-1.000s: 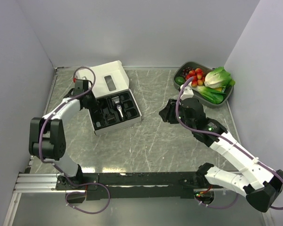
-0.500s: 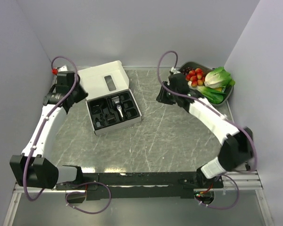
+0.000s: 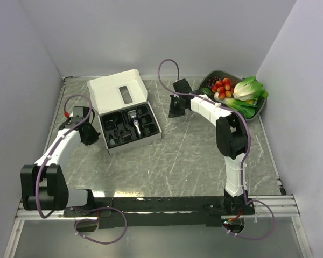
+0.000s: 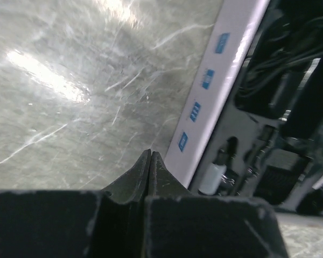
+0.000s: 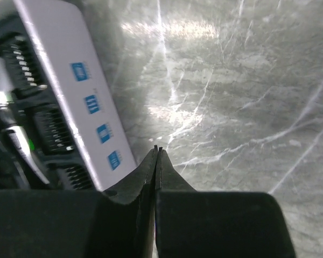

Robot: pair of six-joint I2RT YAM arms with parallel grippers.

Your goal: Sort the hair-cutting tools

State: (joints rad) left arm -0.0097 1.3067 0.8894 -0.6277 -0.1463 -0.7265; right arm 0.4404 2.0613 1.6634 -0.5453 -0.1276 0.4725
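Hair clipper (image 3: 135, 125), black with a silver part, lies in a middle compartment of the black moulded tray (image 3: 114, 141). The tray sits inside the open white box (image 3: 132, 148), whose lid (image 3: 121, 92) is folded back on the far side. The other compartments hold dark pieces that are too small to tell apart from above.

The left jaws are clenched on nothing, fingertips (image 4: 142, 167) pressed together. They hang over the grey marbled surface (image 3: 183, 161) just beside the box's left wall. In the left wrist view a small white cylindrical piece (image 4: 211, 179) shows in the tray behind that wall.

The right jaws are also clenched and empty, fingertips (image 5: 151, 161) meeting near the box's right wall but apart from it. A bowl of vegetables (image 3: 247, 120) stands in the far right corner.
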